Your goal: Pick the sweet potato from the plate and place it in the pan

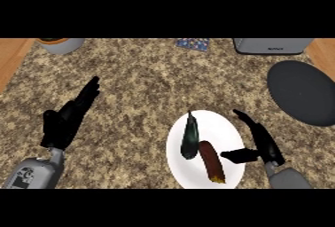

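A reddish-brown sweet potato (211, 161) lies on the white plate (222, 128) at the lower middle, beside a dark green vegetable (190, 138) to its left. My right hand (262, 141) hovers over the plate's right edge, fingers straight and pointing up-left, thumb stretched toward the sweet potato without touching it. The dark grey pan (303, 91) sits at the right edge of the counter, behind the right hand. My left hand (67, 117) rests open at the left, fingers pointing up and right, far from the plate.
A grey container with an orange top (61, 44) stands at the back left. A grey appliance (273, 45) stands at the back right, with a blue patterned item (193, 43) beside it. Wooden edges show past the speckled counter at both sides.
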You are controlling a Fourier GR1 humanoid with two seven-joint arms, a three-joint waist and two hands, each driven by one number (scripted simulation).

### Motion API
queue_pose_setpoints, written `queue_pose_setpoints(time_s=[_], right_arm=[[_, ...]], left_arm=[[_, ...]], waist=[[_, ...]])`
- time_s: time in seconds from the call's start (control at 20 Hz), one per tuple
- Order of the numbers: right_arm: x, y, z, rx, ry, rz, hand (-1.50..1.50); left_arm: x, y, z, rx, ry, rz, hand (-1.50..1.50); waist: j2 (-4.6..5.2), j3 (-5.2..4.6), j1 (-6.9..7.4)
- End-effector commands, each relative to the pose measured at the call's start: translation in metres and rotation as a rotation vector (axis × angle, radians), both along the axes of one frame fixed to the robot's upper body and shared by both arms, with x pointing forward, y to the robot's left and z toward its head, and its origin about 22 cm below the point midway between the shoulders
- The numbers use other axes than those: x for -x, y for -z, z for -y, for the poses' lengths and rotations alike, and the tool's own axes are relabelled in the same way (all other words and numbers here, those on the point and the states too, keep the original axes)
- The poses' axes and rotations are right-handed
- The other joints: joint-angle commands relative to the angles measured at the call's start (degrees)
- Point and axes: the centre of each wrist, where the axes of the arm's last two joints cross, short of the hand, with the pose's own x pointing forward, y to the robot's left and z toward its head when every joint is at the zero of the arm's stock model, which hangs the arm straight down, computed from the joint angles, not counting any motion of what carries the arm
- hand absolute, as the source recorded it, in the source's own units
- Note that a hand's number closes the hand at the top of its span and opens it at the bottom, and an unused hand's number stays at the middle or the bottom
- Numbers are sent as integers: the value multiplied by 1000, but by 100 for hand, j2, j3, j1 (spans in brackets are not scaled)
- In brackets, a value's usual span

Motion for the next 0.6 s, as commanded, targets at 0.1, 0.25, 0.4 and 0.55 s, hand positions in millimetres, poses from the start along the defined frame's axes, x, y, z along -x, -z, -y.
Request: queue_pose_setpoints(time_s=[0.1,0.25,0.4,0.55], right_arm=[[-22,-42,2,296,-123,-187,-150],[-38,-71,-16,376,-219,-300,-150],[-58,-75,-32,422,-320,-472,-150],[-63,-96,-59,456,-432,-589,-150]], left_arm=[[8,5,-3,-8,7,-5,0],[1,4,-5,-19,0,1,0],[-1,-15,-9,-20,30,18,0],[-1,0,14,-4,20,20,0]], waist=[[32,9,7],[40,6,0],[66,13,154],[51,10,42]])
